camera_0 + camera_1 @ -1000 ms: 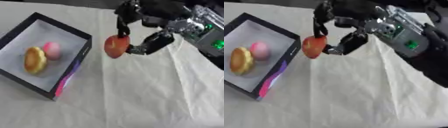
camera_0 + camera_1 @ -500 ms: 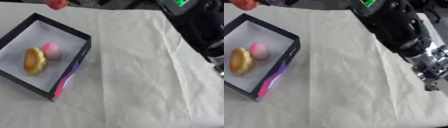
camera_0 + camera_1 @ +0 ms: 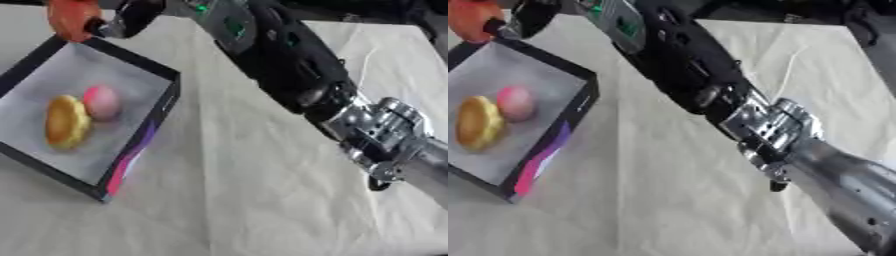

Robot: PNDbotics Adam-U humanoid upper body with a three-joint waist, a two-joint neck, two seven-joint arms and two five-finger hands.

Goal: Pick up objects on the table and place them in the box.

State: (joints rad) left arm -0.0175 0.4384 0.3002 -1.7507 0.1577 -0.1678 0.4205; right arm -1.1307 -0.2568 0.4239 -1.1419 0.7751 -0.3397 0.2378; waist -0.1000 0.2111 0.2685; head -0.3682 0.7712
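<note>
My right hand (image 3: 129,19) is at the top left, shut on a red-orange round fruit (image 3: 72,18) that hangs over the far corner of the black box (image 3: 143,138). Its arm (image 3: 289,70) stretches across the table from the lower right. Inside the box, on its white floor, lie a yellow bun-shaped thing (image 3: 66,122) and a pink round thing (image 3: 101,101) side by side. My left hand shows in neither view.
A cream cloth (image 3: 254,200) with creases covers the table. The box has a pink and purple stripe on its near side wall (image 3: 125,167). Dark shapes stand beyond the table's far edge (image 3: 798,10).
The right hand has carried the fruit from mid-table up and left to the box's far corner. The arm now lies across the view. The camera has not shifted.
</note>
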